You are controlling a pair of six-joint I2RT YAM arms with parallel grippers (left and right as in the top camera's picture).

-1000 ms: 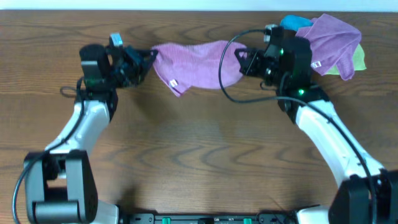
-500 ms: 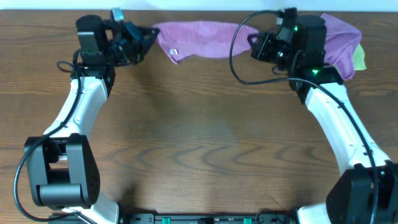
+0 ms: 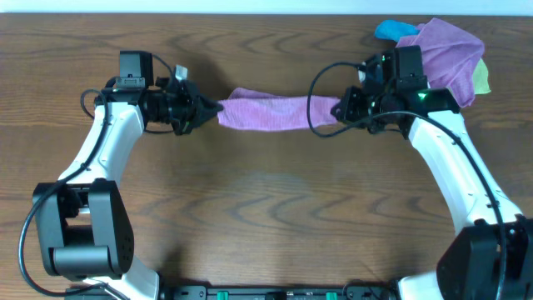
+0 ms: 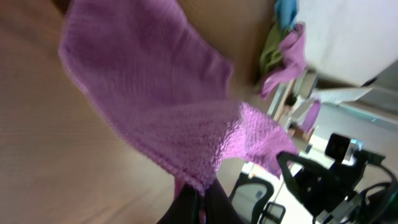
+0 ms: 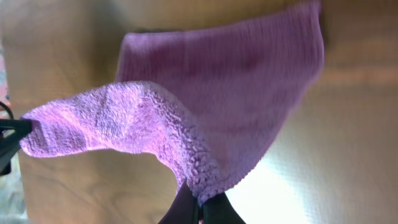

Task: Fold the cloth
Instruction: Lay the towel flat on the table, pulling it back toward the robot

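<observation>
A purple cloth (image 3: 271, 112) hangs stretched in a narrow band between my two grippers above the wooden table. My left gripper (image 3: 214, 111) is shut on the cloth's left end; the left wrist view shows the cloth (image 4: 161, 99) spreading out from the closed fingers (image 4: 198, 198). My right gripper (image 3: 340, 109) is shut on the cloth's right end; the right wrist view shows the cloth (image 5: 217, 81) drooping from the closed fingers (image 5: 200, 205), with a fuzzy fold running to the left.
A pile of other cloths (image 3: 445, 58), purple, blue and yellow-green, lies at the back right corner behind my right arm. A black cable (image 3: 312, 100) loops near the right gripper. Bare wooden table (image 3: 266, 208) fills the front.
Both grippers carried the cloth from the table's back edge toward the front and middle. The cloth is now pulled into a narrower, tauter band between them.
</observation>
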